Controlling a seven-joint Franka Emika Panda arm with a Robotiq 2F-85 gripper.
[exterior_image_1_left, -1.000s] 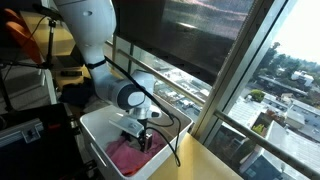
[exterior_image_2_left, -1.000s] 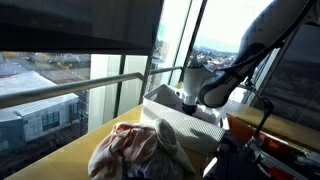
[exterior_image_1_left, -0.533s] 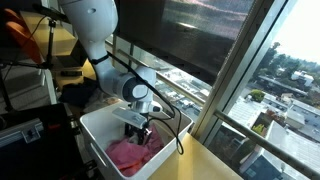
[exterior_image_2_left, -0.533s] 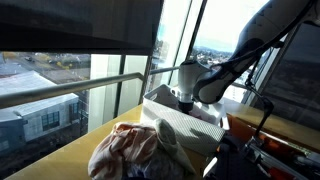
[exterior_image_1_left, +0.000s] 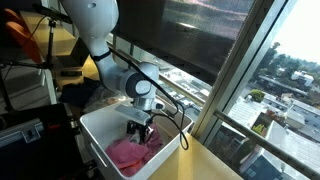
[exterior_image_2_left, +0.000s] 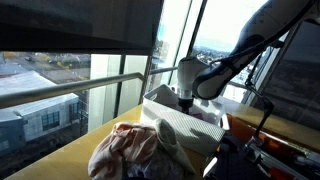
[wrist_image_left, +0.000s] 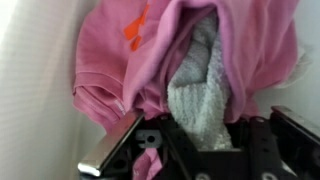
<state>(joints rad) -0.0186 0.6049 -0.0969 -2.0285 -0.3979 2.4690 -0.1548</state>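
My gripper (exterior_image_1_left: 139, 127) reaches down into a white bin (exterior_image_1_left: 96, 124) that holds a crumpled pink garment (exterior_image_1_left: 128, 155). In the wrist view the gripper (wrist_image_left: 210, 135) has its jaws closed in on a grey terry cloth (wrist_image_left: 200, 85) that lies in a fold of the pink garment (wrist_image_left: 115, 55), which bears an orange print (wrist_image_left: 135, 30). The grey cloth fills the gap between the fingers. In an exterior view the gripper (exterior_image_2_left: 184, 100) dips behind the wall of the bin (exterior_image_2_left: 190, 128), so its tips are hidden there.
A loose pile of pale and pinkish clothes (exterior_image_2_left: 135, 150) lies on the yellow tabletop (exterior_image_2_left: 85, 155) beside the bin. A window railing (exterior_image_1_left: 205, 95) runs close behind the bin. Dark equipment (exterior_image_1_left: 30, 125) stands on the bin's other side.
The gripper has risen a little in the bin and shifted slightly sideways. Its jaws have closed from wide open onto the grey cloth.
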